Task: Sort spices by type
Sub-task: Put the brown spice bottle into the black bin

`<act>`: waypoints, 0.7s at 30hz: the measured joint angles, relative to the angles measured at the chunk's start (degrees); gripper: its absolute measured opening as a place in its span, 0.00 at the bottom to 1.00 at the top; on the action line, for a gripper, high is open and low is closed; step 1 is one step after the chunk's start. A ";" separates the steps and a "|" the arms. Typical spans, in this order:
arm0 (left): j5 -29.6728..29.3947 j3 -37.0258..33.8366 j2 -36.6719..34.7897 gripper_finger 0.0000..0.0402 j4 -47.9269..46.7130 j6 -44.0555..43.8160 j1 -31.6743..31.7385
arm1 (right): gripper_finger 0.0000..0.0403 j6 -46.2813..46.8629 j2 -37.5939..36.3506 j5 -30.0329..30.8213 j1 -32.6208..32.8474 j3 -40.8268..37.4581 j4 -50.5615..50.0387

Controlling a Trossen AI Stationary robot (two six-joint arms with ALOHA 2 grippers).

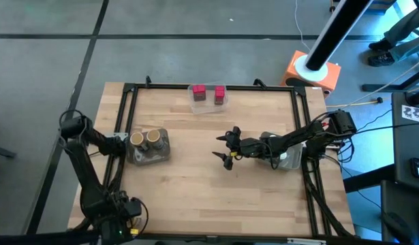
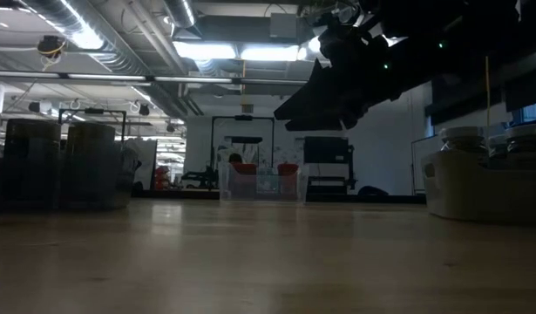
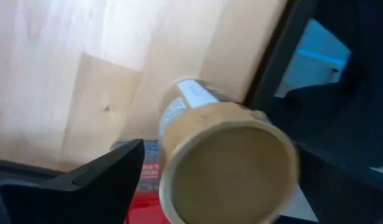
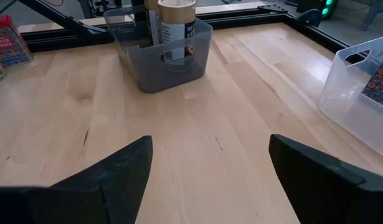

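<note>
Wooden table (image 1: 195,170), tan round-topped spices (image 1: 146,138)

Tan-topped spice cylinders (image 1: 146,138): two sharing one grey bin (image 1: 161,154), one out on the table. Red spice blocks (image 1: 199,92): two in one clear tray (image 1: 209,105), one out on the table (white-capped jars uncountable).

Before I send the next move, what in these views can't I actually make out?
- High view: the bin beside the right claw is covered by that arm; its contents are hidden.
- Low view: backlit; the white-capped clear jars show only their tops above the bin wall.
- Left wrist view: the tan-brown round-topped cylinder fills the lower middle of the frame, blurred; only one finger of the left claw shows.
</note>
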 joint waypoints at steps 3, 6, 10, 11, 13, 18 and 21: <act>0.02 0.00 1.20 0.94 -1.85 -0.99 0.13 | 0.80 0.00 -0.02 0.00 0.00 0.00 0.01; 0.04 0.00 2.17 0.94 -3.71 -1.71 0.13 | 0.80 0.00 -0.02 0.00 0.00 0.00 0.00; 0.07 0.00 2.58 0.90 -4.48 -3.90 0.44 | 0.80 0.00 -0.02 0.00 0.00 0.02 -0.44; 0.04 0.00 2.58 0.88 -4.52 -4.21 0.70 | 0.80 0.00 -0.01 0.00 0.00 0.00 -0.63; -0.08 0.00 2.58 0.81 -4.55 -4.34 1.33 | 0.80 0.00 -0.01 0.00 0.00 0.00 -0.76; -0.20 0.04 2.58 0.65 -5.49 -2.03 2.59 | 0.80 -0.25 -0.02 0.00 0.00 0.01 -0.76; -0.12 0.04 2.55 0.65 -6.31 0.35 3.39 | 0.80 -0.46 -0.02 0.00 0.00 0.00 -0.83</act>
